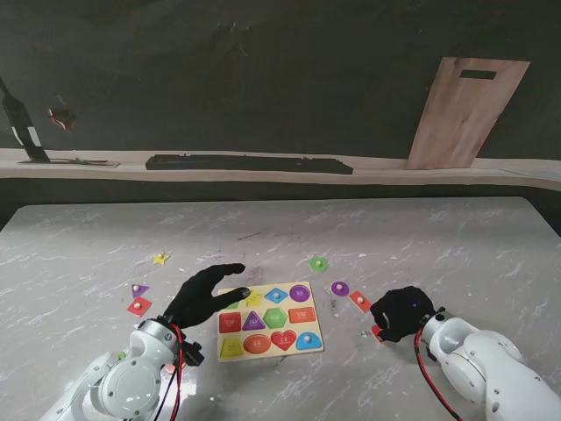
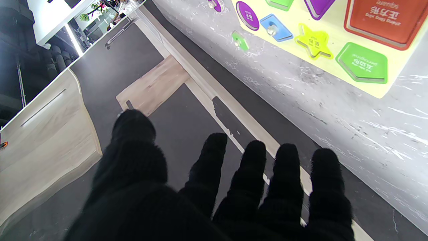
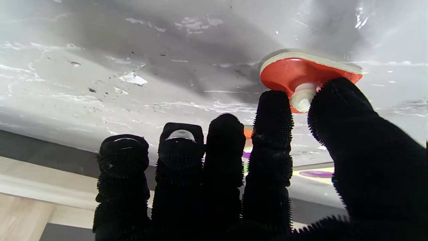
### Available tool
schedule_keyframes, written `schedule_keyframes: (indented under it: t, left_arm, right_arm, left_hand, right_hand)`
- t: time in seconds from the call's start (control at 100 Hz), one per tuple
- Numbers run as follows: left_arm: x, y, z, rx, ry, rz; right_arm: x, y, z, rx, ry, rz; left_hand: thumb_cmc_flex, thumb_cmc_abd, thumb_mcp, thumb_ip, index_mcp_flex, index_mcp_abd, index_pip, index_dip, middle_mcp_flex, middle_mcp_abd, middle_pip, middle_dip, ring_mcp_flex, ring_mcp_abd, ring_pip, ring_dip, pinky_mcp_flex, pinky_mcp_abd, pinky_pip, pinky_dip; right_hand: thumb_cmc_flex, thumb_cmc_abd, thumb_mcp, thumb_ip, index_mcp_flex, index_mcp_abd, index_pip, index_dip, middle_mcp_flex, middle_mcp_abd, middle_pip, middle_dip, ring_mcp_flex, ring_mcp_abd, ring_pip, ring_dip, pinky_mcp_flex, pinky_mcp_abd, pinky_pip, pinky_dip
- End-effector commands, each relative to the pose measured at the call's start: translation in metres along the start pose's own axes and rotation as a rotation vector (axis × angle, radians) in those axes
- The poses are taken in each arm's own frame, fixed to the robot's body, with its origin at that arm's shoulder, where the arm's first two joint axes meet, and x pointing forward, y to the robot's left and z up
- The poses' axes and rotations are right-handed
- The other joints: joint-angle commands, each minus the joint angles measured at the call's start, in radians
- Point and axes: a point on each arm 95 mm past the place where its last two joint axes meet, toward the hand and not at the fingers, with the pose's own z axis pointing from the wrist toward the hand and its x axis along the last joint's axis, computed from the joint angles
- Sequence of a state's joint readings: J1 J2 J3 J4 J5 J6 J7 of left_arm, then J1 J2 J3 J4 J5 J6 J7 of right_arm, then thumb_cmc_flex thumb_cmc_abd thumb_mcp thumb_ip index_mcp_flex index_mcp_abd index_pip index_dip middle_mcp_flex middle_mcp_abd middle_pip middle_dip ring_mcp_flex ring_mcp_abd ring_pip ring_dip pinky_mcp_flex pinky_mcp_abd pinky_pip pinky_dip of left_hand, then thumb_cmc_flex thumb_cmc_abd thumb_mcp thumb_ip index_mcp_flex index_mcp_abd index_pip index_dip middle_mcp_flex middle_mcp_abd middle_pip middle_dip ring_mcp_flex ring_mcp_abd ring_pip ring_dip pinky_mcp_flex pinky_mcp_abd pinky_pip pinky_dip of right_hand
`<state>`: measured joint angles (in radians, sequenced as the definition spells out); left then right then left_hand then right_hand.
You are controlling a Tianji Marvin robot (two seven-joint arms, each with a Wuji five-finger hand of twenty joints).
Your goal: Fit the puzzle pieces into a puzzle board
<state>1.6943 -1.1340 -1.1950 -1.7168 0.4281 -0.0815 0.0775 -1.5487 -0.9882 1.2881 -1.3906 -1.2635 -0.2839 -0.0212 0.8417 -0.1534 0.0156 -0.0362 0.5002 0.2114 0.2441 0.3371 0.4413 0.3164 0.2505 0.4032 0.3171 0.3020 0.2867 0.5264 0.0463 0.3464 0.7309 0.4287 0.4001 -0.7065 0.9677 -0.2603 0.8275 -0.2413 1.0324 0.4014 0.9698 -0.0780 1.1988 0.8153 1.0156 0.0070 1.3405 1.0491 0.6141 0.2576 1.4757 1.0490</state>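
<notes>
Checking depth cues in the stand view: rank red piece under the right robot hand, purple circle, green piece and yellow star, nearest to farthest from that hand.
1. Red piece, at the right robot hand fingertips.
2. Purple circle, left, slightly farther from me.
3. Green piece, beyond it.
4. Yellow star, far left.

Both arms were glossy white, built of rounded, bulbous shells. The left robot hand (image 1: pixel 203 294) and the right robot hand (image 1: pixel 401 313) each wore a black five-finger glove. In the right wrist view its fabric was studded with tiny nubs. Red cables (image 1: pixel 178 373) ran along each forearm beside a black one. A dark band, possibly a wrist joint, separated glove from shell.
</notes>
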Motion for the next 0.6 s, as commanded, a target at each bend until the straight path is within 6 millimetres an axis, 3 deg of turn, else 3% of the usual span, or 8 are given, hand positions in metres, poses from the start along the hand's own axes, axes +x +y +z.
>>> schedule_keyframes:
  t: [0.0, 0.35, 0.59]
  left_arm:
    - [0.001, 0.001, -0.001, -0.001, 0.001, -0.005]
    - [0.001, 0.001, -0.001, 0.001, 0.002, -0.003]
    - [0.001, 0.0, -0.002, 0.003, 0.003, -0.005]
  right_arm:
    - [0.004, -0.01, -0.003, 0.04, 0.01, 0.005]
    - [0.006, -0.002, -0.005, -0.009, 0.024, 0.058]
    - [0.015, 0.012, -0.003, -0.112, 0.055, 0.092]
  left_hand:
    - [-0.016, 0.032, -0.028, 0.014, 0.013, -0.03, -0.018, -0.001, 0.005, -0.02, -0.019, -0.012, -0.008, -0.046, -0.021, -0.009, -0.014, 0.01, -0.011, 0.017]
    - [-0.016, 0.031, -0.029, 0.014, 0.014, -0.031, -0.017, -0.001, 0.007, -0.022, -0.018, -0.012, -0.006, -0.048, -0.02, -0.009, -0.013, 0.009, -0.011, 0.017]
    - [-0.017, 0.03, -0.029, 0.014, 0.014, -0.032, -0.016, 0.0, 0.008, -0.021, -0.018, -0.012, -0.006, -0.047, -0.02, -0.009, -0.013, 0.01, -0.011, 0.017]
  right_hand:
    - [0.118, 0.028, 0.038, 0.015, 0.018, -0.049, 0.039, -0.019, 0.04, 0.0, 0.01, 0.003, 0.028, 0.015, 0.027, 0.011, 0.014, 0.022, 0.035, 0.022]
    - [0.139, 0.016, 0.069, -0.005, 0.053, 0.036, 0.056, -0.037, 0.08, 0.029, 0.021, -0.007, 0.066, 0.023, 0.044, 0.01, 0.045, 0.037, 0.054, 0.029]
    - [0.129, -0.039, 0.109, -0.005, 0.098, 0.091, 0.064, -0.07, 0.14, 0.057, 0.038, -0.026, 0.143, 0.027, 0.074, -0.004, 0.124, 0.064, 0.096, 0.035]
